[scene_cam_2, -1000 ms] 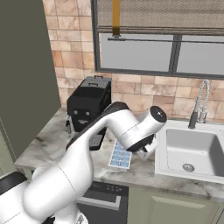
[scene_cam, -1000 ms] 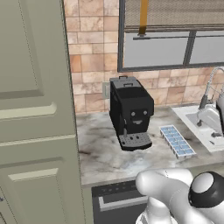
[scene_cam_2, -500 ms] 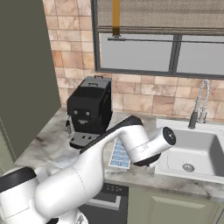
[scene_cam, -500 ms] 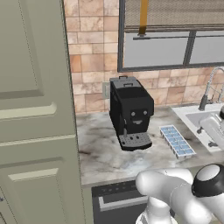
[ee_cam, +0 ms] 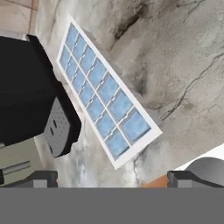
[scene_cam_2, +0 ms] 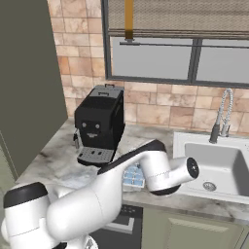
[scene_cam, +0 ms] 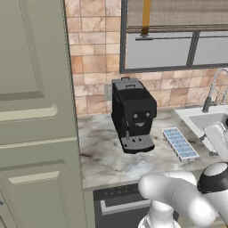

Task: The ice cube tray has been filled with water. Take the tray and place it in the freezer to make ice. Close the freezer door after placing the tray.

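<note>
The white jointed robot arm rises from the lower left of the right base view, bends at a dark-capped elbow and reaches forward and to the right, its last rounded link ending in a dark-faced wrist. In the left base view the same arm curves across the lower right corner. In the hand view the hand points down, its two small dark fingertips standing far apart at the bottom edge, jaws spread wide with nothing between them.
</note>
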Controlling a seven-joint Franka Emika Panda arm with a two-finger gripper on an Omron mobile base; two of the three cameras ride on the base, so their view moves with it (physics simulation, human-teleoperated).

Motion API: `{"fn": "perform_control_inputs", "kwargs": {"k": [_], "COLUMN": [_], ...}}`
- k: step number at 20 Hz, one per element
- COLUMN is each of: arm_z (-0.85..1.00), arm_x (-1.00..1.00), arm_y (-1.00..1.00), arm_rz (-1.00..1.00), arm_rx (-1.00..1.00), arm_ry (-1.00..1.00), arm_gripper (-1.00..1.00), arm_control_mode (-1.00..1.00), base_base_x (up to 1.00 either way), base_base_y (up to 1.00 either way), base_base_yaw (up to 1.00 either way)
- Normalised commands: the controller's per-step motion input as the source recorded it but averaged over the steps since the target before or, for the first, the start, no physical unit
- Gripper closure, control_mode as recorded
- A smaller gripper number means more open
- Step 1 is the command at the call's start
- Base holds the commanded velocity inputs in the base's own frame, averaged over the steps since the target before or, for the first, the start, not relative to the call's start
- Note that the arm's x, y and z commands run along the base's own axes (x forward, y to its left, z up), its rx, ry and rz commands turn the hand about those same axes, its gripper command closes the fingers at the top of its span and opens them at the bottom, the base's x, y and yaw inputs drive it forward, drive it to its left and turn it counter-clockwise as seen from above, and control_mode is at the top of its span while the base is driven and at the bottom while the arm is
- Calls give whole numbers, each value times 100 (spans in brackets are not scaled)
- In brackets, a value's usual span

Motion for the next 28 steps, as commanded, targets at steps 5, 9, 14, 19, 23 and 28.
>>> {"fn": "perform_control_inputs", "kwargs": {"k": [5, 9, 14, 19, 23, 28], "arm_z": [-35, -29, -25, -25, -23, -20], "arm_x": [5, 6, 11, 15, 16, 11], "arm_y": [0, 0, 1, 12, 20, 25], "arm_rz": [-14, -14, -15, -16, -17, -16], "arm_rx": [10, 9, 8, 3, 2, 0], "arm_ry": [0, 0, 0, 1, 3, 4], "arm_gripper": [-100, -100, -100, -100, -100, -100], "arm_control_mode": [-100, -100, -100, -100, -100, -100], "base_base_x": [0, 0, 0, 0, 0, 0], "base_base_y": [0, 0, 0, 0, 0, 0], "base_base_yaw": [0, 0, 0, 0, 0, 0]}}
